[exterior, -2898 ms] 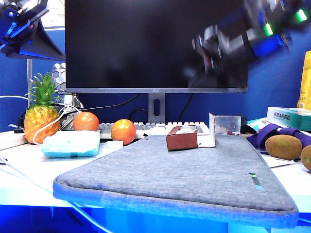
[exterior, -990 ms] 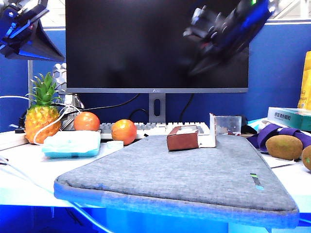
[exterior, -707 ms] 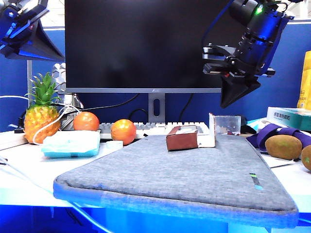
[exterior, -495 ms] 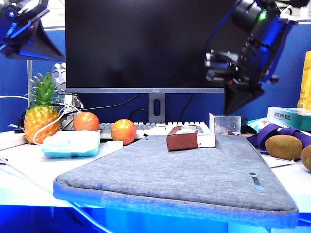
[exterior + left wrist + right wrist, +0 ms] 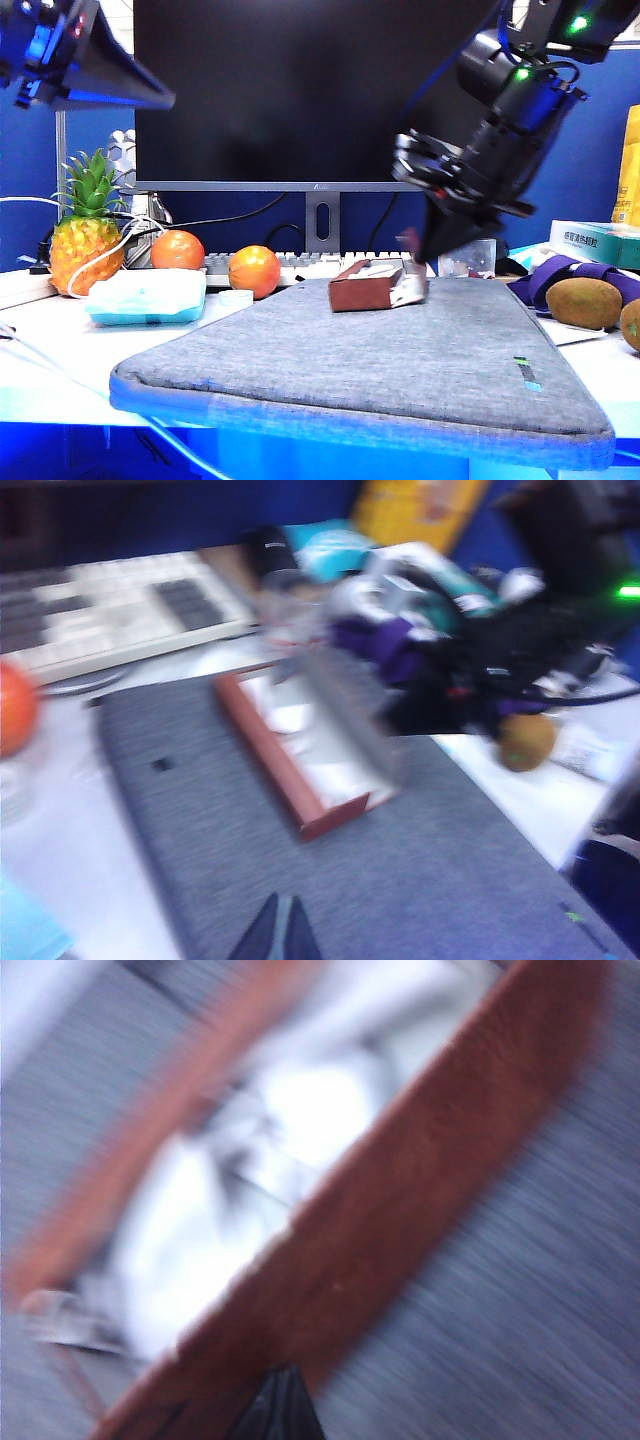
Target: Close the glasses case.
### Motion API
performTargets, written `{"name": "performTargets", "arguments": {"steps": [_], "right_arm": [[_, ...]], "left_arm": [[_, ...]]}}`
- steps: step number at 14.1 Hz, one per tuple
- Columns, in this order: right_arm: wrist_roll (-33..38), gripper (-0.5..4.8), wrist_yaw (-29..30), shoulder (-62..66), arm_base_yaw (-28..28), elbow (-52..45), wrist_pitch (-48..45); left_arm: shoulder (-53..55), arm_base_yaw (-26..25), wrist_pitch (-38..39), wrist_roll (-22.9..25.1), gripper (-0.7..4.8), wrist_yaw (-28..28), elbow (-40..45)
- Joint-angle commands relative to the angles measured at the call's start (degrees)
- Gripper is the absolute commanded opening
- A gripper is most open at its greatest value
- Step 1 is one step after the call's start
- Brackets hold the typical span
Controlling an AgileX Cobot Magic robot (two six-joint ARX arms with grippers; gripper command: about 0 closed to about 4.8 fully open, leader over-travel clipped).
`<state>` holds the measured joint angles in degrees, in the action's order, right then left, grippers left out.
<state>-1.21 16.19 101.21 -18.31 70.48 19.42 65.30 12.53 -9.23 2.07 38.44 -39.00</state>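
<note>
In the exterior view, the glasses case sits just right of centre, on the far part of a grey padded mat that fills the lower half of the frame. Its lid leans over the box, blurred. The right gripper comes down from the upper right and its dark tip is at the lid's right end; whether it touches cannot be told, but its jaws are shut. The left gripper hangs in the upper left corner, well apart from the case, its fingers drawn together to a point. A pineapple and two oranges stand at the left, in front of a monitor.

In the left wrist view, blurred, the glasses case lies at the centre with its whitish lining showing, on the grey padded mat. The left gripper shows at the bottom centre, fingers pressed together and holding nothing.

In the right wrist view, heavily blurred, the glasses case fills the frame, brown wall running diagonally, white lining to the upper left. The right gripper is a dark tip at the bottom centre, close to the brown wall; it looks narrow, its jaws shut.
</note>
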Motion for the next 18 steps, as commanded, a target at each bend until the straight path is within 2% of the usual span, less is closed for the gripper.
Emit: {"name": "performTargets", "arguments": {"steps": [1, 4, 5, 7, 9, 10, 12, 16, 18], "right_arm": [[1.22, -0.06, 0.66, 0.63, -2.78, 0.26, -4.33], [2.78, -0.06, 2.29, 2.23, -5.07, 0.37, -6.78], [3.06, -0.06, 3.67, 2.25, -5.22, 0.46, -9.09], [4.48, -0.06, 2.86, -0.5, -4.57, 1.29, -14.34], [3.21, -0.06, -1.31, -7.21, -4.02, 1.14, -16.26], [1.22, -0.06, -2.62, -13.2, -3.52, 0.72, -16.28], [0.39, -0.06, -5.2, -23.98, -2.75, -1.51, -18.62], [-4.2, -0.06, -13.33, -44.78, -1.73, -8.33, -20.7], [-6.34, -0.06, -18.1, -56.68, -1.75, -16.46, -22.32]], "left_arm": [[-0.13, 0.0, -0.76, 0.7, -0.06, 0.85, -0.42], [-0.13, 0.02, -0.92, 0.74, -0.06, 0.85, -0.42], [-0.15, 0.02, -1.57, 0.76, -0.05, 0.83, -0.42], [-1.86, -0.04, -3.69, 0.98, -0.06, -0.44, -0.42], [-8.22, -0.07, -2.93, 3.89, -0.05, -9.73, -0.39], [-13.7, -0.07, -0.26, 5.97, -0.06, -17.94, -0.35], [-22.62, -0.07, 6.38, 10.38, -0.05, -28.61, 0.48], [-37.92, -0.07, 7.63, 11.26, -0.04, -39.04, 5.7], [-47.1, -0.07, 8.85, 11.19, -0.04, -43.63, 9.57]]}}
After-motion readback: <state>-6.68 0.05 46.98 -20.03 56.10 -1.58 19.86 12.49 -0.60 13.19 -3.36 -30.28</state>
